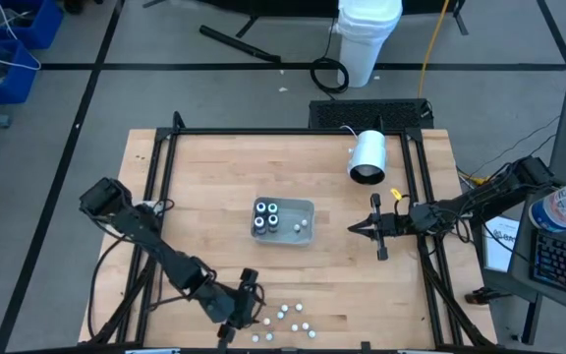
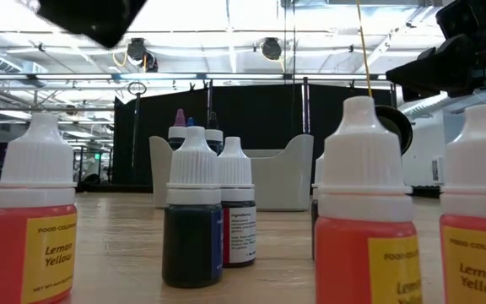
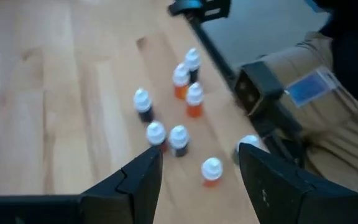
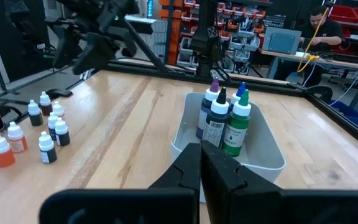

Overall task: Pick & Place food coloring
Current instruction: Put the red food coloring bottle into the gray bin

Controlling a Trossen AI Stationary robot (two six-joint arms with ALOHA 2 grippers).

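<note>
Wooden table [image 1: 214, 177], butcher-block top inside a black frame. At the near edge, a loose cluster of small white-capped food coloring bottles [image 1: 288, 317] stands on the wood; the low view shows orange-red ones labelled Lemon Yellow, plus darker ones.

Left gripper [image 1: 247, 305] sits just beside that cluster, on its left, fingers spread apart with nothing between them. The left wrist view shows the bottles just past its fingertips [image 3: 143, 171], not touched.

Mid-table: grey tray [image 1: 301, 208] holding several taller bottles upright at its left end; coloured tips (purple, blue, green, black) show in the right wrist view.

Right gripper [image 1: 354, 230] hovers to the right of the tray, apart from it, pointing at it, fingers clenched together and empty.

Farther back, a white cylinder [image 1: 367, 155] lies on its side.
</note>
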